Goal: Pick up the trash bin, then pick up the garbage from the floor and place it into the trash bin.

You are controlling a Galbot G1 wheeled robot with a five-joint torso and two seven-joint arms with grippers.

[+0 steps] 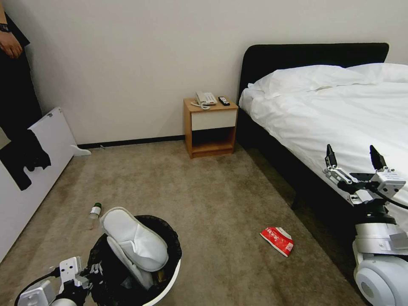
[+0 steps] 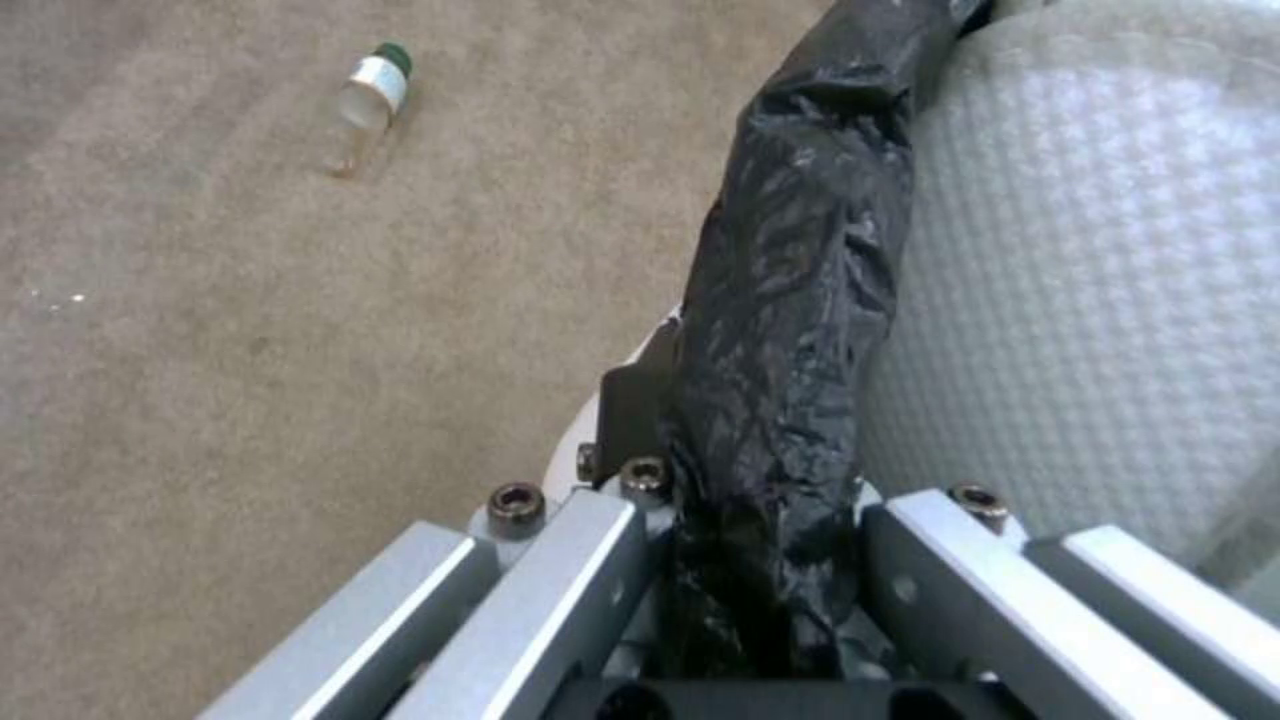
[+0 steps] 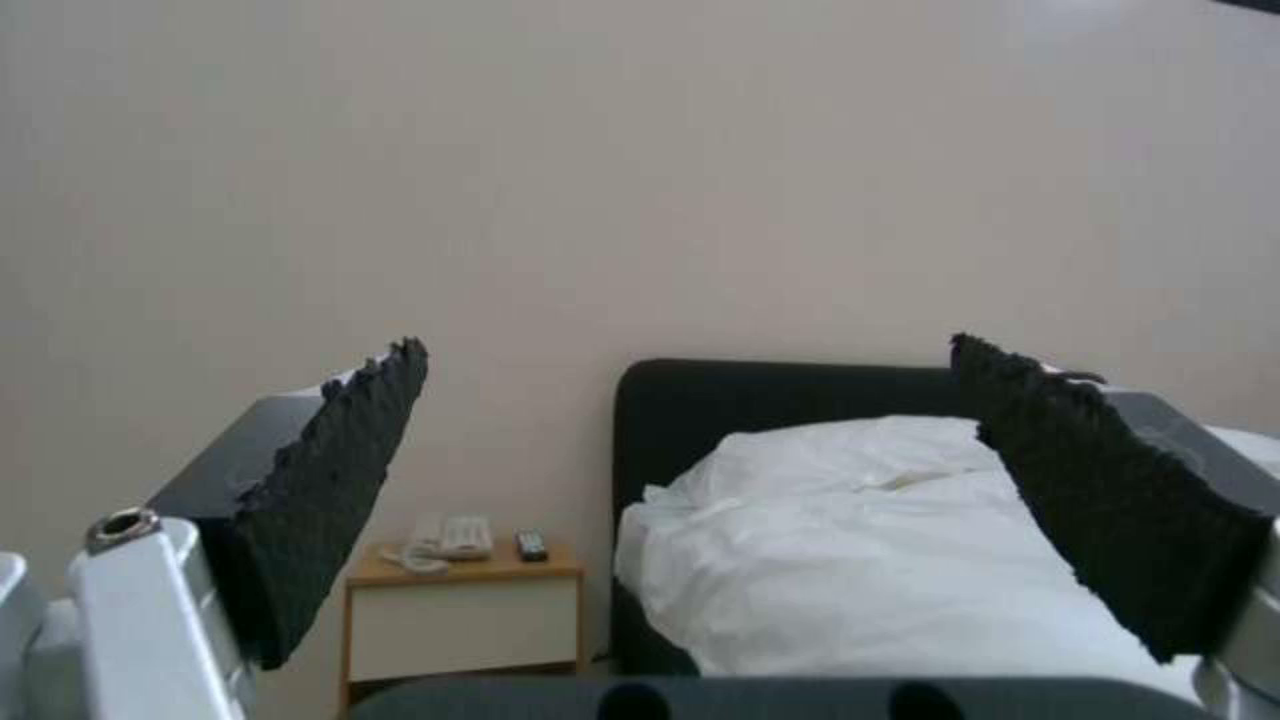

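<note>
Beige carpet is spread from the wall to the bed. Near its front left corner the trash bin is held up, its bag-covered rim pinched between the left gripper jaws, with 2 white slippers lodged inside. Beside the bed, the right gripper is raised with jaws spread. A red snack packet and, nearer the bin, a green-capped bottle are seen on the carpet.

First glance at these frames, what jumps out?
The trash bin, low on the robot's left, with white slippers sticking out of its black bag; the left gripper is clamped on its rim. Litter on the carpet: a red packet near the bed and a small green-capped bottle beyond the bin. The right gripper is raised, open and empty, by the bed.
</note>
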